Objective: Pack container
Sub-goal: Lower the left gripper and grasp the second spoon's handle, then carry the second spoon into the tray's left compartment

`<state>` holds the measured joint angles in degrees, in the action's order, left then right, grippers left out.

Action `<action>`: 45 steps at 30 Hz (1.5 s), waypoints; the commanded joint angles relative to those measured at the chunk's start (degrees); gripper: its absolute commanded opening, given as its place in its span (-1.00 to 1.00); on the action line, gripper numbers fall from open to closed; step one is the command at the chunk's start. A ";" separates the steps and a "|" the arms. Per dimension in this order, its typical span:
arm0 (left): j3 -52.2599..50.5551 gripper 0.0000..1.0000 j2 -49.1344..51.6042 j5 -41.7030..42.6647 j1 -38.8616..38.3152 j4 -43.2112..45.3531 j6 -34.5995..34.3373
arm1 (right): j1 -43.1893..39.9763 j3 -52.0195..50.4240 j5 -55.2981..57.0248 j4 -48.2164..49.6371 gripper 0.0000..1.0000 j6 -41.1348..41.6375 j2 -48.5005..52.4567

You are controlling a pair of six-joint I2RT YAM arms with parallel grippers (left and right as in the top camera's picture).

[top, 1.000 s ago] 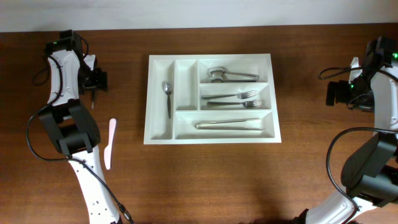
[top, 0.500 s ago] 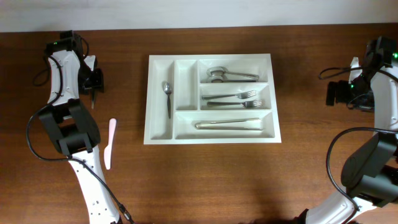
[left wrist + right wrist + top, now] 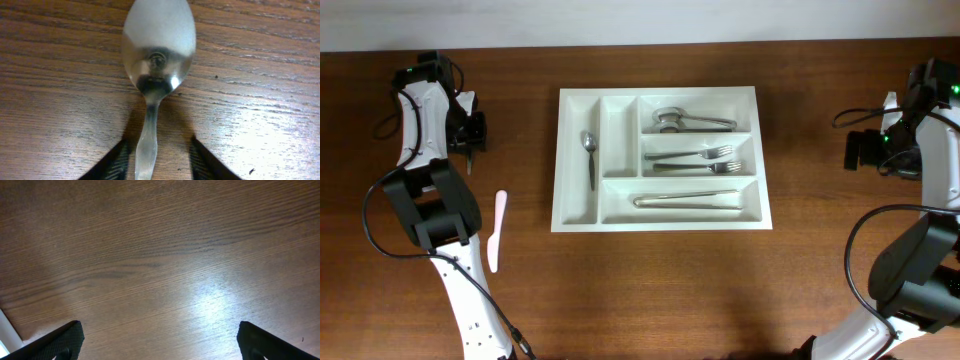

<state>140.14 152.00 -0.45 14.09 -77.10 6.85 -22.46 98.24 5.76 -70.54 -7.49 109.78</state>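
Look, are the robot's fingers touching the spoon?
Cannot tell. In the left wrist view, table shows between the spoon and one finger, but shadow hides any gap at the other finger.

On my left wrist feed, a metal spoon [image 3: 157, 60] lies flat on the wood-grain counter [image 3: 260, 100]. Its bowl is toward the top and its handle runs down between the gripper [image 3: 159, 161] fingers. One finger [image 3: 114, 162] sits just beside the handle, while the other [image 3: 204, 162] stands clear of it.
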 commanded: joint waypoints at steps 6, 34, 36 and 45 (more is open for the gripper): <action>-0.52 -0.55 3.48 0.24 0.07 0.04 0.09 | 0.26 -0.11 0.48 0.09 0.97 0.24 -0.46; 20.74 -0.96 3.45 1.77 -1.95 -15.93 -2.78 | 0.26 -0.11 0.48 0.09 0.97 0.24 -0.46; 25.44 -0.96 3.45 3.52 -2.89 -19.65 -2.80 | 0.26 -0.11 0.48 0.11 0.97 0.24 -0.46; 27.91 -0.96 -3.28 12.55 -8.55 -19.63 -6.51 | 0.26 -0.11 0.48 0.09 0.97 0.24 -0.46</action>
<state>166.89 153.01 8.62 7.05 -96.49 2.39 -22.46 98.24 5.76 -70.52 -7.46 109.78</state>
